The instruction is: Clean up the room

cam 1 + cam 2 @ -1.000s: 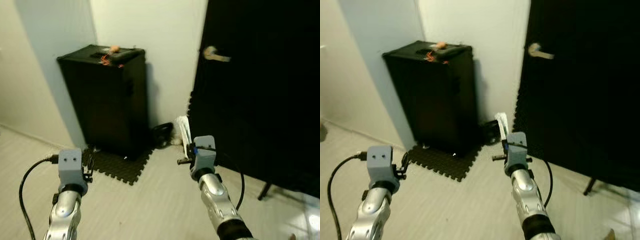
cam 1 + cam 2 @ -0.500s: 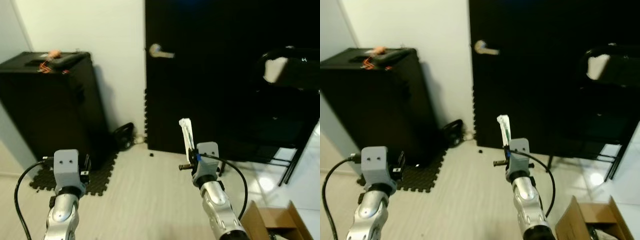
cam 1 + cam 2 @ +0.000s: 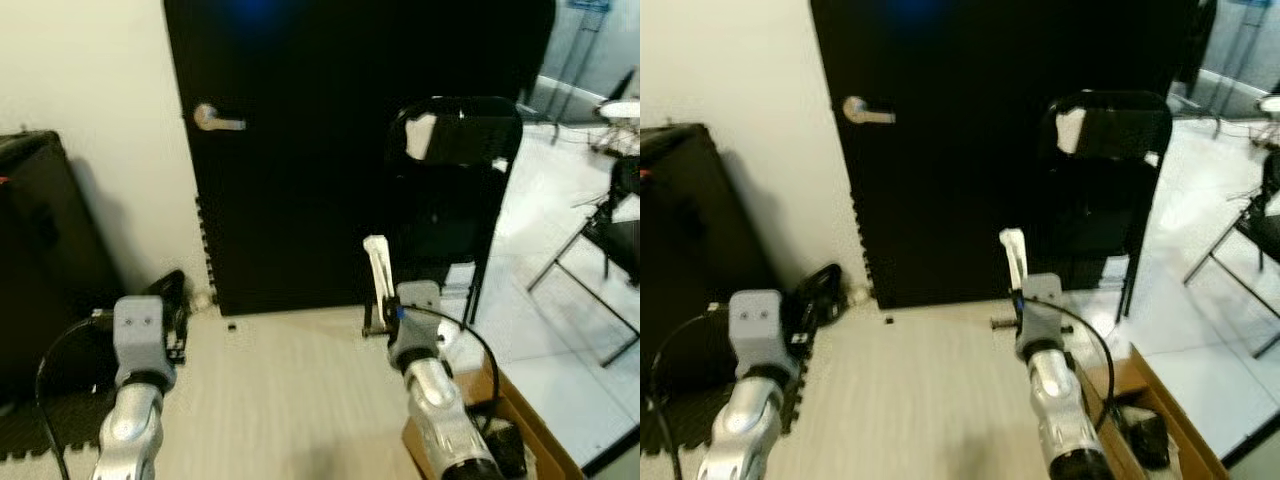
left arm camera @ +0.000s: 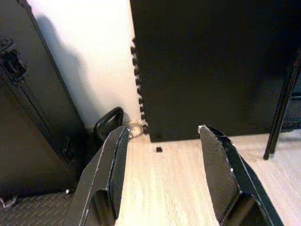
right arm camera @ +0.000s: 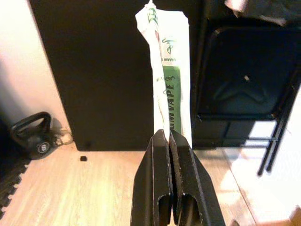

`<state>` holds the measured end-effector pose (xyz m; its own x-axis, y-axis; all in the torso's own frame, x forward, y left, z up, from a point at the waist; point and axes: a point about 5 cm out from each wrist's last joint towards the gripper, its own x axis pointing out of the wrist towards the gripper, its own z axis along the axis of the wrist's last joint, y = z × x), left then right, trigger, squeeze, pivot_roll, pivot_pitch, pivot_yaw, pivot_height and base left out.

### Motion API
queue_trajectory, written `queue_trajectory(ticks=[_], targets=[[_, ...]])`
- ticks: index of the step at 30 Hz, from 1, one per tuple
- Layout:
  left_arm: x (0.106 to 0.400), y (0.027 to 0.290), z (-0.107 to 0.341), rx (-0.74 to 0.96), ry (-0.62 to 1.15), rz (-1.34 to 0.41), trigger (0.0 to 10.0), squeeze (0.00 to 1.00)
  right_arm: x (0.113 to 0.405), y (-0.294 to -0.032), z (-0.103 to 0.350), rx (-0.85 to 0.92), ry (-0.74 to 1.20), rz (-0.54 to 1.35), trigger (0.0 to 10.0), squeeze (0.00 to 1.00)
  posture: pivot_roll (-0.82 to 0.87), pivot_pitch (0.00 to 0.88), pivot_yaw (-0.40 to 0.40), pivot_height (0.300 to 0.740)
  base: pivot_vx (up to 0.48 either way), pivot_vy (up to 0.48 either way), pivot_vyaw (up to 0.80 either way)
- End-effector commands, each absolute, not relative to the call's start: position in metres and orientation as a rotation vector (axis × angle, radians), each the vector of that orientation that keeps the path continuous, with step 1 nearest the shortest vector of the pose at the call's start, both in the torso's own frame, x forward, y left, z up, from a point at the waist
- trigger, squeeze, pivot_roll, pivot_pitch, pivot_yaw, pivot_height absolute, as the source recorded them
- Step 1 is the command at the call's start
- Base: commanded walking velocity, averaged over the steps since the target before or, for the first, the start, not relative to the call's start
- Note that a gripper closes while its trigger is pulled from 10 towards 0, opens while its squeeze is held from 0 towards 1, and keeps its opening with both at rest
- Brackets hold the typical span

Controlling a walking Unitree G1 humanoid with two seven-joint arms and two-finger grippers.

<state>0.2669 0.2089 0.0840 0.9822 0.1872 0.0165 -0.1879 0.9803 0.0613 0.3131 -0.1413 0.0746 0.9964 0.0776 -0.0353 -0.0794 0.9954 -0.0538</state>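
Fingers of the right gripper (image 5: 168, 136) are pressed flat together on the lower end of a white and green paper wrapper (image 5: 169, 70), which stands upright above them, held out in front of the robot at mid-height. Pinching it at one end keeps the thin, limp litter from slipping while it is carried. Low on the near right, beside the right arm, sits an open cardboard box (image 3: 1160, 395) with dark items inside; this looks like the likely place for the wrapper, though that is a judgement. On the left, the left gripper (image 4: 162, 155) is held forward with its fingers spread wide and nothing between them, apparently kept free. Ahead stands a black door (image 3: 300, 160) with a silver lever handle (image 3: 215, 118), a black folding chair (image 3: 455, 190) to its right, and a kettlebell (image 5: 35, 136) on the wood floor (image 4: 174, 188) at far left by the wall.
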Motion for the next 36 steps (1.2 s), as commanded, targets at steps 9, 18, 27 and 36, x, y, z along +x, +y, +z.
queue_trajectory(ticks=[9, 18, 27, 36], targets=[[0.2665, 0.2057, 0.0816, 0.064, 0.007, 0.181, 10.0, 0.0, 0.3143, -0.1444, 0.0742, -0.071, 0.054, 0.062, 10.0, 0.0, -0.04, 0.0, 0.011, 0.731, 0.0, 0.0, -0.8], [0.27, 0.2002, 0.0808, 0.057, 0.022, 0.145, 10.0, 0.0, 0.3144, -0.143, 0.0734, -0.073, 0.064, 0.052, 10.0, 0.0, -0.05, 0.0, 0.018, 0.731, 0.0, 0.0, -0.8], [0.2708, 0.1998, 0.0801, 0.058, 0.028, 0.148, 10.0, 0.0, 0.3138, -0.1434, 0.0722, -0.079, 0.071, 0.053, 10.0, 0.0, -0.05, 0.0, 0.02, 0.731, 0.0, 0.0, -0.8], [0.2683, 0.2011, 0.0773, 0.06, 0.046, 0.155, 10.0, 0.0, 0.3151, -0.1419, 0.0725, -0.085, 0.077, 0.067, 10.0, 0.0, -0.04, 0.0, 0.005, 0.731, 0.0, 0.0, -0.8]])
